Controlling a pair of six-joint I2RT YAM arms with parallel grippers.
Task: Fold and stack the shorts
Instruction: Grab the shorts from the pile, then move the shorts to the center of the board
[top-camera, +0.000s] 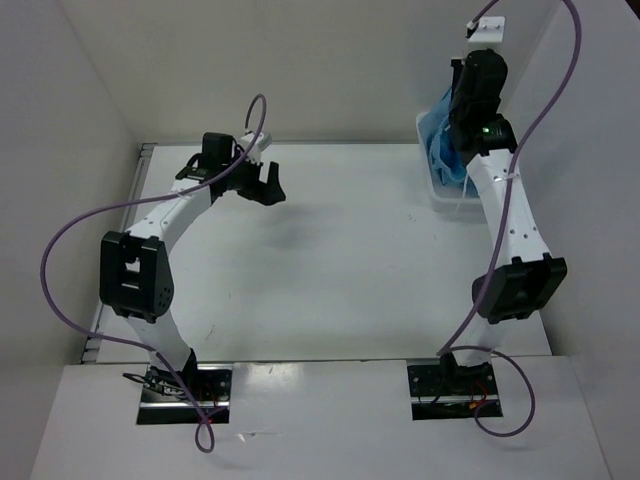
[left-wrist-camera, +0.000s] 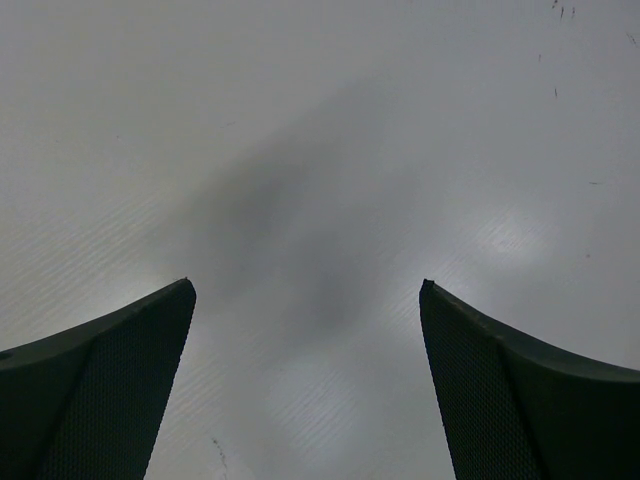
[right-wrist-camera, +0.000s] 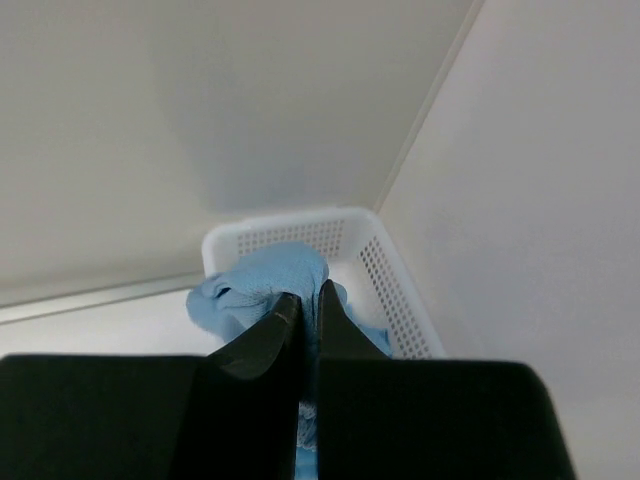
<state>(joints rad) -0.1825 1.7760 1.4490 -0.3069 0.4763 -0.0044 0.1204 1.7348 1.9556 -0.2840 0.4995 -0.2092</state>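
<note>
White lattice basket (right-wrist-camera: 395, 290) (far right corner) on white table (top-camera: 350, 260)

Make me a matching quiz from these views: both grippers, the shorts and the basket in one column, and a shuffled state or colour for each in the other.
1 left gripper
2 right gripper
3 shorts
4 basket

A white lattice
B open over the table
C light blue, bunched
D shut on the shorts

Pairs: 1-B, 2-D, 3-C, 4-A
</note>
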